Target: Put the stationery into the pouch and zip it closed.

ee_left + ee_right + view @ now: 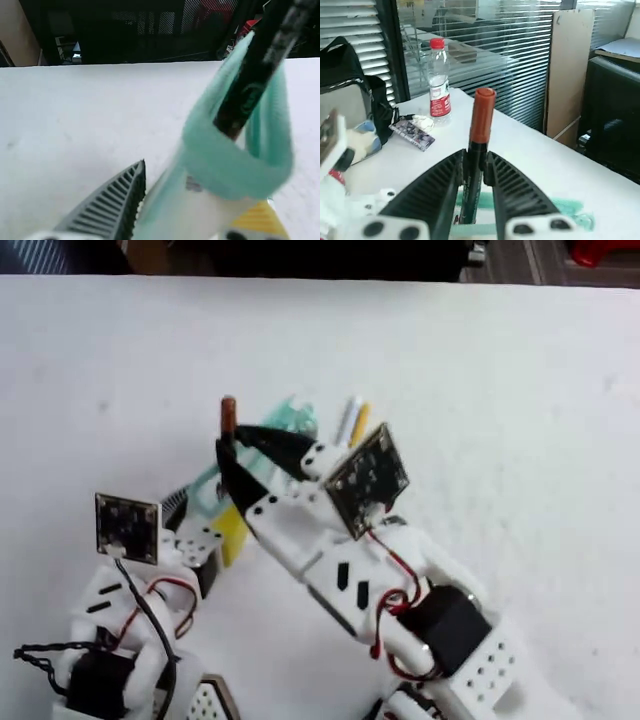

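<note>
white table (500, 390), right fingers (435, 192) clamped on marker (482, 112) (brown cap), left fingers (112, 205) seemingly gripping pouch (220, 167)

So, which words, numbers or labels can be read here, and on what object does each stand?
No text is readable.
The marker: barrel print, blurred.
The pouch: small tag, blurred.
The bottle: label too small.
</note>
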Available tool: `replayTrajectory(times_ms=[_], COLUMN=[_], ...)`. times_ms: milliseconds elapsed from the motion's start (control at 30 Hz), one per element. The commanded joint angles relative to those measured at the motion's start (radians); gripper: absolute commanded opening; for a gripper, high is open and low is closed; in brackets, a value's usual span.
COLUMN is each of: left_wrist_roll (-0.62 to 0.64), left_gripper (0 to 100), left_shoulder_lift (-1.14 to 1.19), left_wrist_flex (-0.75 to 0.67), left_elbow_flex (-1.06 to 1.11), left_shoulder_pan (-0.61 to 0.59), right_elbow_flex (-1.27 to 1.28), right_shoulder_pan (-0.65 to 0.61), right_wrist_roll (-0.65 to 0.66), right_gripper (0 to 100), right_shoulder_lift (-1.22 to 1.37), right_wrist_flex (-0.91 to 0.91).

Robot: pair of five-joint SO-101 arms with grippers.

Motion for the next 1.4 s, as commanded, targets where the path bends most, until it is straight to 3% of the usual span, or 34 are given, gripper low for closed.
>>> replayTrajectory(times_ms=[0,133,300,500,600,767,833,1033,1367], left_wrist_roll=[0.017,0.014,0.008,-0.043,-0.114,-0.117,-0.118,-0.118,-0.118], left_gripper=[25,24,22,8,4,3,3,3,3], left_shoulder_lift=[0.016,0.016,0.016,0.015,0.015,0.015,0.015,0.015,0.015], left_wrist_flex=[-0.034,-0.034,-0.034,-0.123,-0.176,-0.181,-0.178,-0.175,-0.173], left_elbow_flex=[-0.044,-0.044,-0.044,0.018,0.060,0.064,0.064,0.064,0.069], left_shoulder_pan=[-0.021,-0.021,-0.021,-0.021,-0.021,-0.021,-0.021,-0.021,-0.021], right_elbow_flex=[0.029,0.015,-0.118,-0.373,-0.450,-0.460,-0.462,-0.466,-0.792], right_shoulder_pan=[-0.001,-0.001,-0.001,0.062,0.156,0.323,0.383,0.512,0.501], right_wrist_roll=[0.014,0.035,0.048,0.041,0.041,0.040,0.035,-0.144,-0.201], right_gripper=[1.5,6.2,30.5,27.2,27.0,26.9,26.9,26.9,19.3], right_shoulder_lift=[-0.016,0.042,0.134,0.163,0.166,0.257,0.335,0.639,1.248], right_wrist_flex=[-0.085,-0.076,0.064,0.243,0.295,0.377,0.410,0.440,0.417])
